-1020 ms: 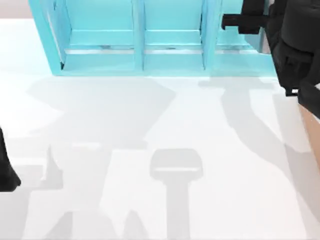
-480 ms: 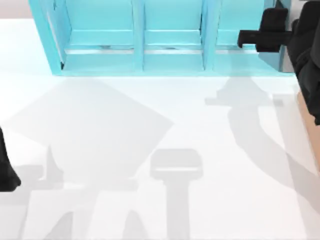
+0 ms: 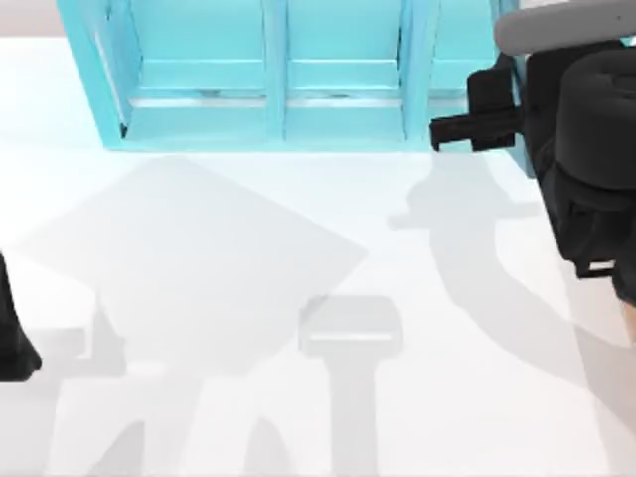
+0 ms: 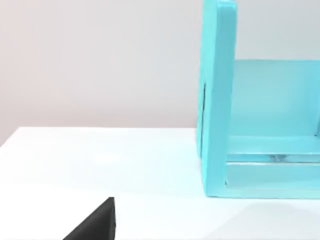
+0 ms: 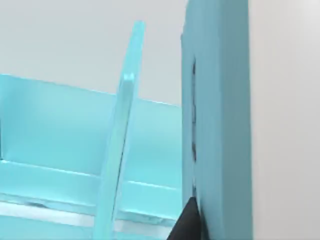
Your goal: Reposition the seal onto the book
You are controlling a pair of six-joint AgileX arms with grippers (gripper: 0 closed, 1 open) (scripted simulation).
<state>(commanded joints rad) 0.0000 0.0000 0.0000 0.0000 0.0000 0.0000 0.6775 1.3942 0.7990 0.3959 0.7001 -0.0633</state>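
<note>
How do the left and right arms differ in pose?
The right arm reaches over the table, its right gripper at the cyan bookshelf's right-hand compartment; the left arm sits at the table's left edge, far from it. The right arm looms large in the top view; the left arm is a sliver. Both black.

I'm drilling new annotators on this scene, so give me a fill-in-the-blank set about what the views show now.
1. The shelf unit at the table's far edge is coloured ____.
2. The right end effector hangs before the shelf unit's ____ end.
3. The left arm sits at the table's ____ edge.

Missing words: cyan; right; left
</note>
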